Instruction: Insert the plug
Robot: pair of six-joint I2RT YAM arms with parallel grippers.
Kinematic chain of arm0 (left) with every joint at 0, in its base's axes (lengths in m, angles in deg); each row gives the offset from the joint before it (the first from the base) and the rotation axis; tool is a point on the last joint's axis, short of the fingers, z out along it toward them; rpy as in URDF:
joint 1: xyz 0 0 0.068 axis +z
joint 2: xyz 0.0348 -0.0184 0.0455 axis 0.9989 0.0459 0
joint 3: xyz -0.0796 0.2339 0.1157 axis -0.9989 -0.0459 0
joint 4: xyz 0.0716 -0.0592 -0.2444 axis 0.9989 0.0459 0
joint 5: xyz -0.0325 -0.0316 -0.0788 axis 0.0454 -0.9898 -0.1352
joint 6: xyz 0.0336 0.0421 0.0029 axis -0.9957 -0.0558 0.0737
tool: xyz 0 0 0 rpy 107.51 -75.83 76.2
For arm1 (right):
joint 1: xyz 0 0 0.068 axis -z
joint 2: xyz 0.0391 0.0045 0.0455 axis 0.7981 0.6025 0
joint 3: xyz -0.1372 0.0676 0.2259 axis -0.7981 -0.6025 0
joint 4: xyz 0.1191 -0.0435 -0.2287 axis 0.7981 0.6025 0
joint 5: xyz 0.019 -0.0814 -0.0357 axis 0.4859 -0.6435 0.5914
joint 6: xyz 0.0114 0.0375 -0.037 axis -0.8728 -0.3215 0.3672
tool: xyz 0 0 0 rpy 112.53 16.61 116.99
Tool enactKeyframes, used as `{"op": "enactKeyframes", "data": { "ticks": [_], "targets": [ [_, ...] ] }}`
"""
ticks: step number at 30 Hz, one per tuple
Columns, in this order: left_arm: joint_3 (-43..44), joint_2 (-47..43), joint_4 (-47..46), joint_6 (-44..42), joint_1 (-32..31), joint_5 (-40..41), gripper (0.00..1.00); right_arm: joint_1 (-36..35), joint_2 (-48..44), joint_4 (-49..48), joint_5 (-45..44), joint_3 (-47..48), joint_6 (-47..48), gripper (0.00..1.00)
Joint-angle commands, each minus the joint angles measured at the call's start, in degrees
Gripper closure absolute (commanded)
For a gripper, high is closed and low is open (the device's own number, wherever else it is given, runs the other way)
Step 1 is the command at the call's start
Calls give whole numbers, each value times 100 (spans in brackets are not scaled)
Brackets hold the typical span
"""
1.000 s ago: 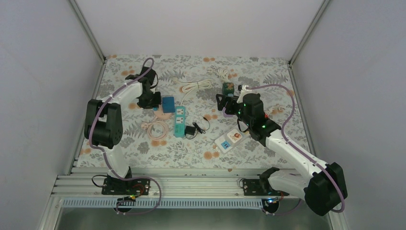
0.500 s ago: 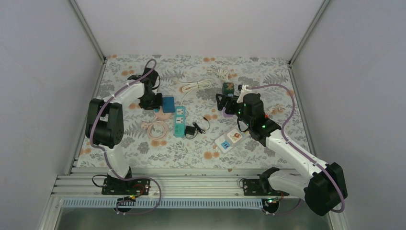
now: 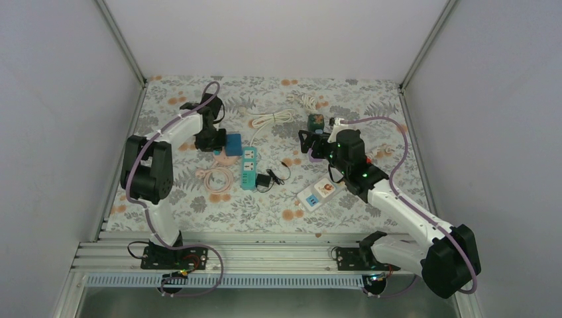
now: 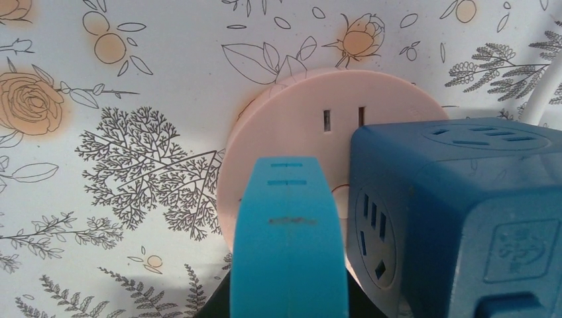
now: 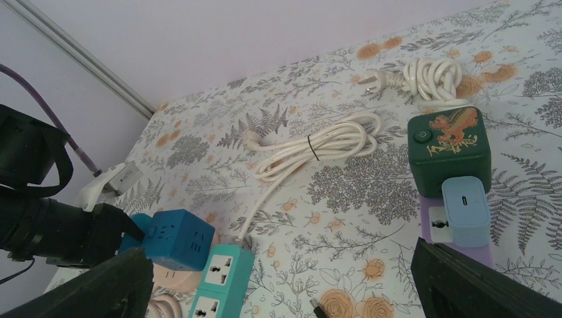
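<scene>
A blue cube socket (image 3: 232,142) rests partly on a round pink socket (image 3: 225,156) at the left. My left gripper (image 3: 219,142) is low against the cube's left side. In the left wrist view its fingers (image 4: 289,218) are closed on a light blue thing, the cube (image 4: 457,212) is just to their right, and the pink socket (image 4: 298,126) lies beyond. A small black plug with its lead (image 3: 270,179) lies beside a teal power strip (image 3: 248,166). My right gripper (image 5: 285,295) is wide open and empty, hovering right of centre.
A coiled white cable (image 3: 272,119) lies at the back. A green cube (image 5: 449,140) and a purple strip with a pale blue adapter (image 5: 465,211) are at the right. A white strip (image 3: 318,192) lies under my right arm. A pink cord (image 3: 217,179) coils at the left.
My left gripper has hardly moved, and nor has the blue cube. The right arm has not moved.
</scene>
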Motion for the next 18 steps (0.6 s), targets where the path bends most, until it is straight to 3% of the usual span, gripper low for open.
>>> {"op": "enactKeyframes", "data": {
  "ticks": [1,5,18],
  "targets": [
    [74,230,66,69,-70,389,98,55,-4,-207,-45,-85,41,0],
    [209,153,190,71,-66,673,98,53,-5,-217,-40,-101,38,0],
    [324,311,80,35,-72,474,98,53,3,-221,-43,-111,40,0]
  ]
}}
